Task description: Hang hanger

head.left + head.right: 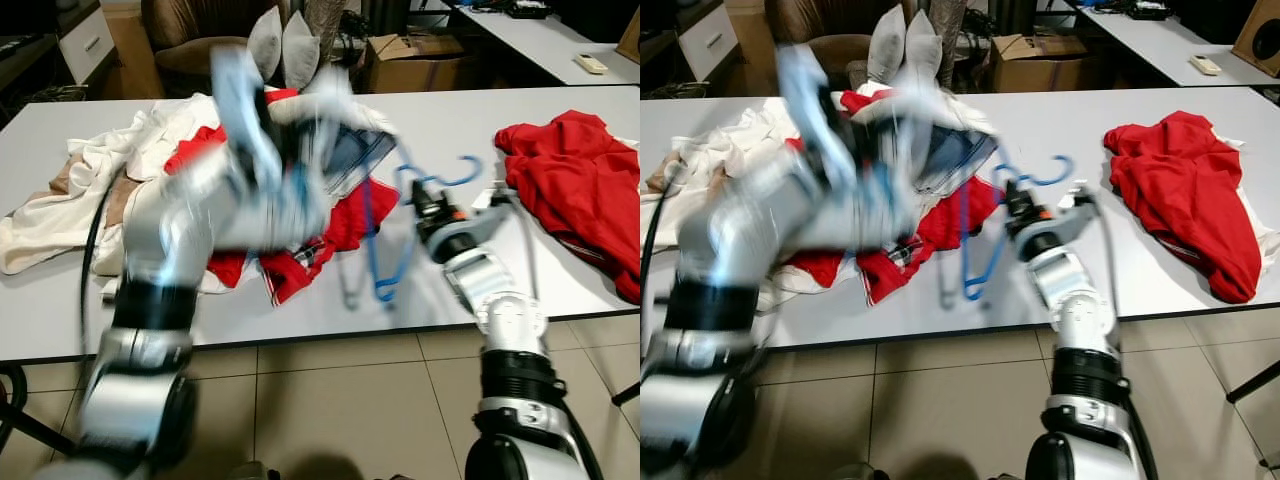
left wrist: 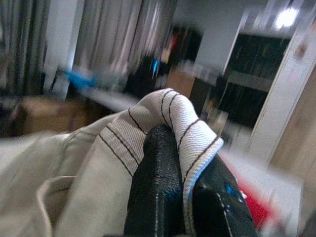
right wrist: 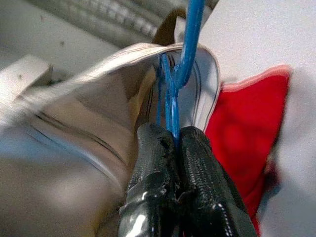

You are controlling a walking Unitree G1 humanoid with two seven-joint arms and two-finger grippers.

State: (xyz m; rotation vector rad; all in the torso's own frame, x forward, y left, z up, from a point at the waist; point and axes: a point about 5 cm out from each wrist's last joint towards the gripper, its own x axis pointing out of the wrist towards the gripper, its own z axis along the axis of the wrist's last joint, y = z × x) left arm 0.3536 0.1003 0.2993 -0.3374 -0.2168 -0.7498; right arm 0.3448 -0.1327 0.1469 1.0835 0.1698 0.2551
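Blue plastic is what matters here: the blue hanger (image 1: 405, 225) hangs above the white table (image 1: 440, 110), its hook curling up and to the right, its long axis running down and toward the near edge. Our right gripper (image 1: 420, 197) has its fingers (image 3: 197, 177) clenched on the hanger's neck, just below the hook, so the frame hangs down toward the near edge.

Our left gripper (image 2: 177, 168) is raised over the left-centre of the table, badly blurred in the head views. In its wrist view the black fingers are pinched on a fold of a pale striped shirt (image 2: 123, 163), with the cloth draped over the tips. That shirt (image 1: 330, 125) sits just left of the hanger, and in the right wrist view its collar opening appears to wrap around one end of the hanger's frame, so the two seem to be touching there.

We judge that the coming move depends on this: the garment lies to the left of the hanger, and the left arm is the nearer one to pull the shoulders over the frame.

A cardboard box (image 1: 415, 60) stands on the floor beyond the table, flaps open; we cannot tell what is in it. A red garment (image 1: 580, 190) lies well apart on the right, and a heap of white and red clothes (image 1: 130, 180) on the left.
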